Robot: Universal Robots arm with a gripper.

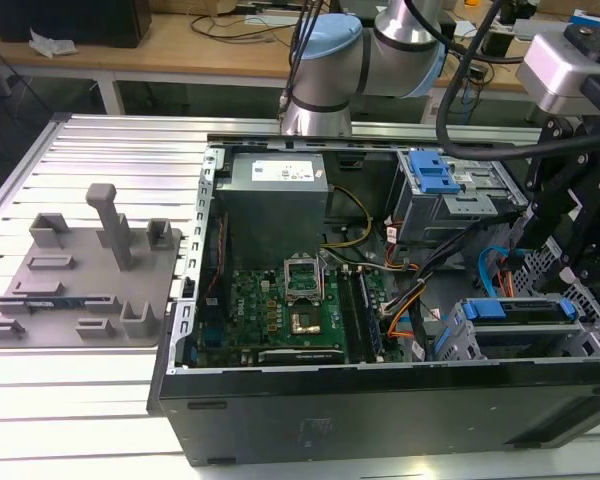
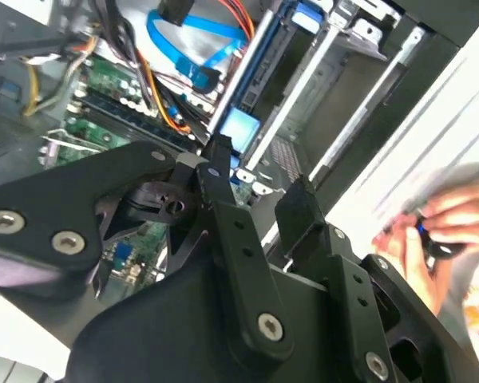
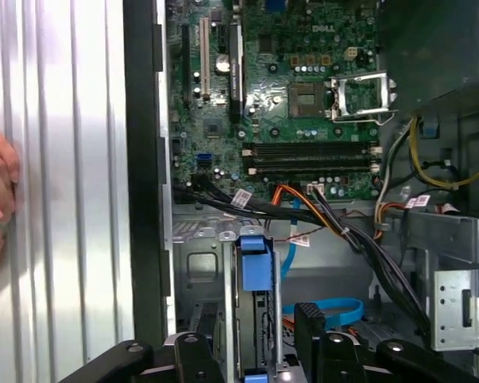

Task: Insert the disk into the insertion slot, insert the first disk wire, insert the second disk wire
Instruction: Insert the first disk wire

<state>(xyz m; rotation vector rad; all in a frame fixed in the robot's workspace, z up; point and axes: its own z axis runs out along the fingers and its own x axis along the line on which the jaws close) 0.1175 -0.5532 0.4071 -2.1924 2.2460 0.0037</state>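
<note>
Legible print: "DELL" on the green motherboard; none on the power supply label (image 1: pixel 283 173).

End effector: the black end effector (image 2: pixel 257 172) hangs over the open computer case, its two fingers (image 2: pixel 233 223) spread apart with nothing between them.
Disk: the blue-framed disk (image 2: pixel 241 126) is seen edge-on inside the grey metal insertion slot (image 2: pixel 319 88), just beyond the fingertips.
Cables: a blue cable (image 2: pixel 180 44) and orange wires (image 2: pixel 238 11) loop beside the disk, above the green motherboard (image 2: pixel 104 100).
Tabletop: the pale ribbed tabletop (image 2: pixel 431 136) lies past the case wall; a blurred hand (image 2: pixel 443 227) there holds something small and dark.
</note>
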